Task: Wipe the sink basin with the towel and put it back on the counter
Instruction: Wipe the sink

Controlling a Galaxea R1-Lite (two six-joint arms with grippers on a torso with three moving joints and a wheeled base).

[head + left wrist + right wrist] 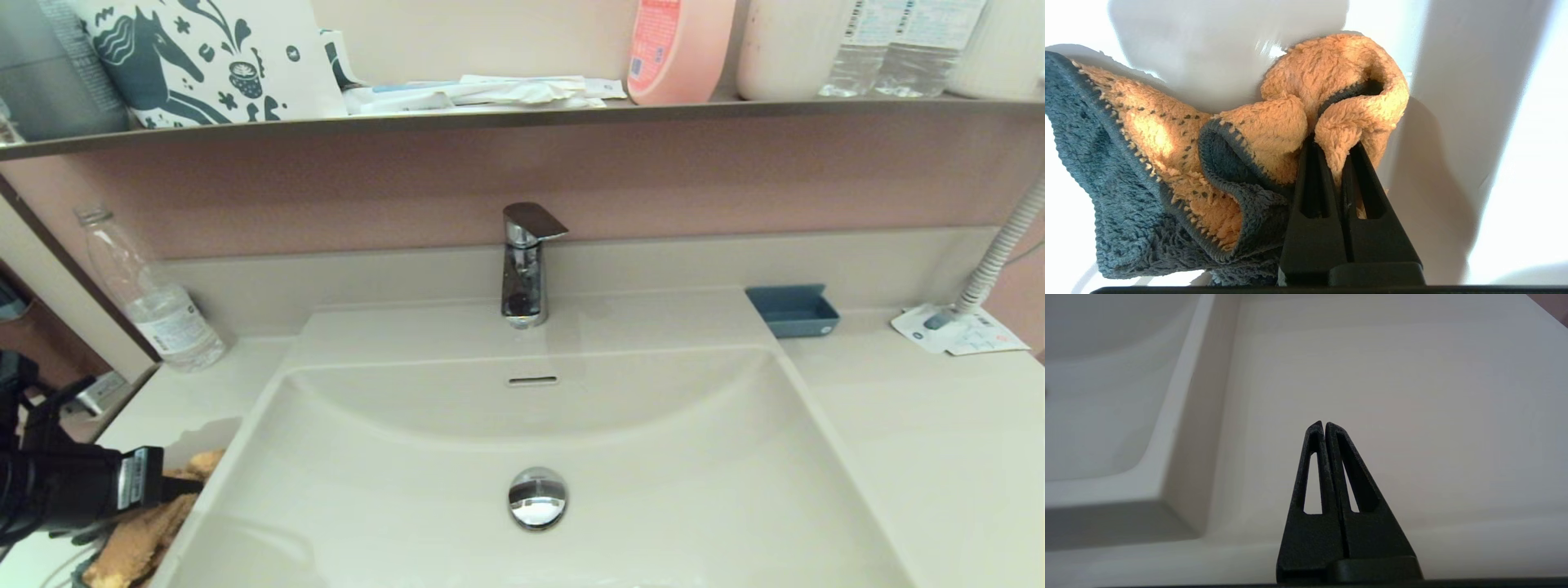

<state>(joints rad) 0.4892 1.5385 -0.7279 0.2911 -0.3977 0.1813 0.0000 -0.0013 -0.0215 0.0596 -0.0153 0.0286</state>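
Item: towel [1274,134] — orange-yellow terry, dark trim, bunched on counter [175,412] just beside left rim of sink basin [653,457].
Holder: left gripper [1331,149], fingers clenched on a raised fold of the cloth; most of the towel slack, draped away from the tips.
Idle: right gripper [1324,424], fingers pressed together on nothing, parked over counter on basin's right side.
Basin status: no cloth in it, drain plug [537,496] seated, overflow slot [532,380] visible.
Step in hand, prob.: lift towel & carry over rim into basin; whether cloth is already off the counter — not yet, head view shows it still lying there.
Handling notes:
- Raise enough so hanging part clears rim w/o snagging.
- Pinch is on one fold only; keep moves slow so it doesn't slip out.
- Lower till cloth, not fingertips, presses the basin.
- Sweep wall to wall, go round drain plug.
- Steer clear of tap [526,265] at back.
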